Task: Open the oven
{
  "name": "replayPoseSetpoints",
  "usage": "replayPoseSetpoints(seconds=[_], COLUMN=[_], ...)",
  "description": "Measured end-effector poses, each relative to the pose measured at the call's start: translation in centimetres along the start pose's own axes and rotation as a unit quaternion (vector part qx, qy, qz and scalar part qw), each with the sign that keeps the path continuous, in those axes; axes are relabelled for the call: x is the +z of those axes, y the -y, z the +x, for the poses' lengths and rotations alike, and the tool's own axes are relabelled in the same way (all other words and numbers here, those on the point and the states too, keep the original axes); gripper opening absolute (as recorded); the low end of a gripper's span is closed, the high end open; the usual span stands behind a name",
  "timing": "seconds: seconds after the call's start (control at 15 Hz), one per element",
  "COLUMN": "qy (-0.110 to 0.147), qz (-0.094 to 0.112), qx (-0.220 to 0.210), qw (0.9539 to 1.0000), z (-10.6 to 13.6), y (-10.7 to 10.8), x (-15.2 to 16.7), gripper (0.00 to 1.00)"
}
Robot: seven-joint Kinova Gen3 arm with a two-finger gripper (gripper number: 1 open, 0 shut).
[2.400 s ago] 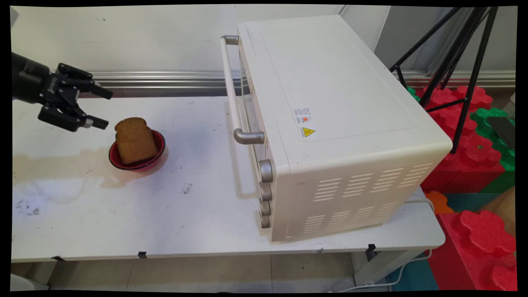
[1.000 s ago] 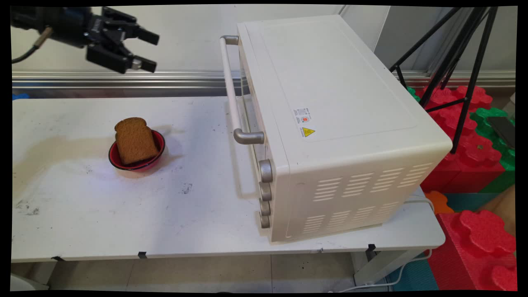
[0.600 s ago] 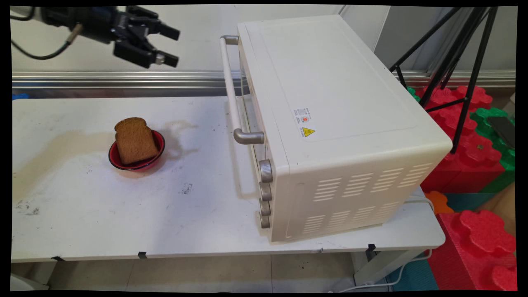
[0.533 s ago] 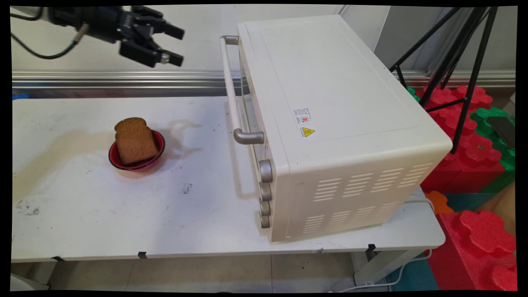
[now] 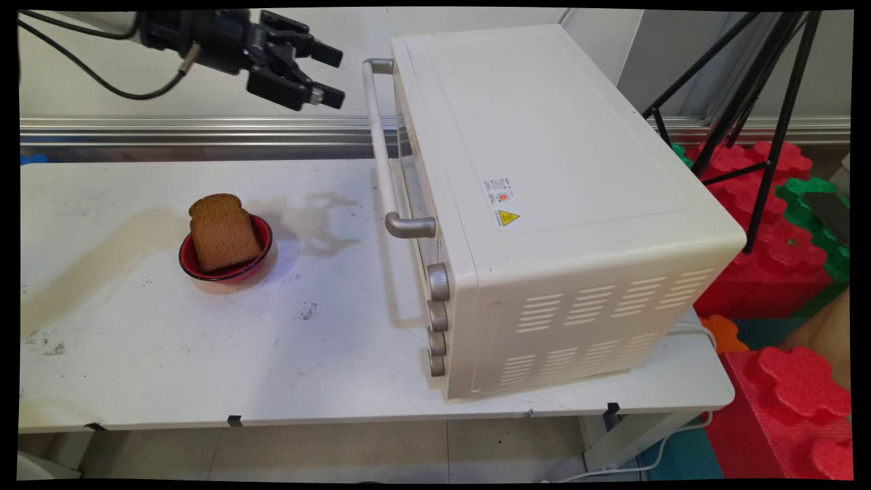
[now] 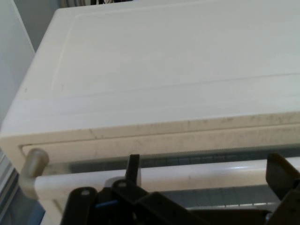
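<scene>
Bench (image 5: 170,354): white, stained, well below the gripper. It carries everything else.

Toaster oven (image 5: 544,177): cream, straight ahead of the gripper, its door facing the fingers. In the hand view its flat top (image 6: 178,61) fills the frame above the fingers. Door looks closed.

Door handle (image 5: 381,143): white bar on grey end posts, running along the door's top edge. It's the nearest thing to the gripper, just ahead of the fingertips and not touched. In the hand view the bar (image 6: 197,176) crosses right behind the two fingers, one grey post (image 6: 33,161) off to the side.

Gripper (image 5: 333,75): black, up high, pointing forward and slantwise down at the far end of the handle. Released, fingers spread, nothing between them.

Red bowl (image 5: 262,235): on the bench well below and behind the gripper.

Slice of brown bread (image 5: 221,231): standing tilted in the bowl, leaning on the rim.

Four grey knobs (image 5: 437,320): in a column at the door's near end, far from the gripper.
</scene>
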Motion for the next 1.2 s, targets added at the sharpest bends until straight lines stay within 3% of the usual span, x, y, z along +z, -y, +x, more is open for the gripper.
replayPoseSetpoints(seconds=[0.93, 1.0, 1.2], qy=[-0.014, -0.014, -0.015], qz=[-0.01, -0.01, -0.012], qx=[-0.006, -0.006, -0.006], qw=[0.9998, 0.9998, 0.9998], z=[-0.6, -0.6, -0.6], y=[-1.5, -1.6, -1.9], x=[4.5, 4.6, 4.9], gripper=[1.0, 0.0, 0.0])
